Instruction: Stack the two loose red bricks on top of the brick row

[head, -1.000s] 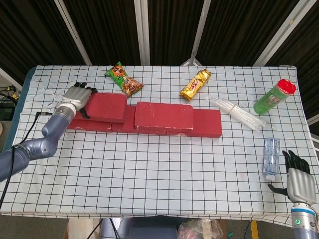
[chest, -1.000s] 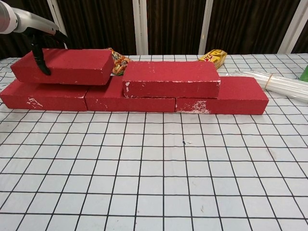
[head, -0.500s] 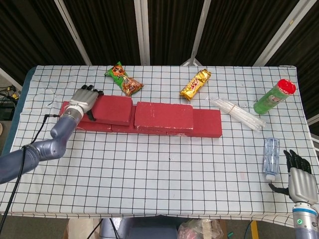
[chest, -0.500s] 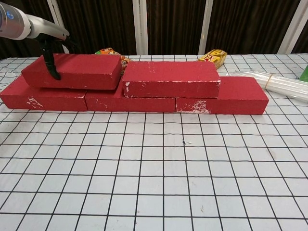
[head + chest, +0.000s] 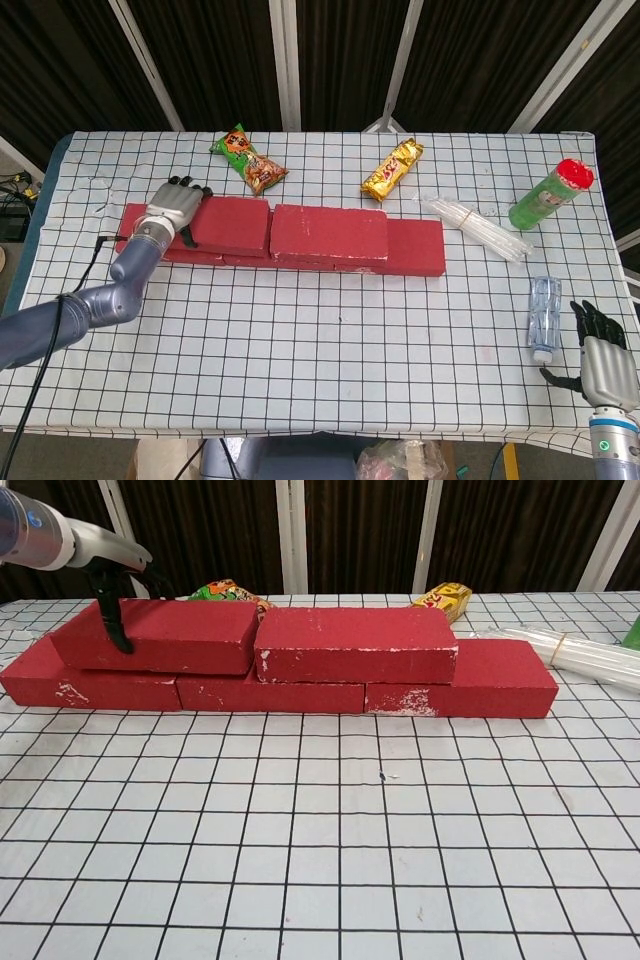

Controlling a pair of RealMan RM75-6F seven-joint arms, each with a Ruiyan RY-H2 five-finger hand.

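Note:
A row of red bricks (image 5: 417,250) (image 5: 462,688) lies across the back half of the table. Two more red bricks rest on top of it. The right upper brick (image 5: 328,232) (image 5: 355,644) sits over the middle. The left upper brick (image 5: 233,222) (image 5: 165,635) lies end to end with it, almost touching. My left hand (image 5: 175,205) (image 5: 112,598) grips that brick's left end, the thumb down its front face and the fingers over its back. My right hand (image 5: 605,362) rests near the table's front right corner, fingers apart, holding nothing; the chest view does not show it.
A green snack bag (image 5: 249,160) and a yellow snack bar (image 5: 393,168) lie behind the bricks. A bundle of clear straws (image 5: 475,226) and a green bottle (image 5: 549,194) are at the right. A small clear bottle (image 5: 544,316) lies just beside my right hand.
My left hand has carried the left upper brick rightward and lowered it onto the row, almost up to the right upper brick. The right hand has stayed put.

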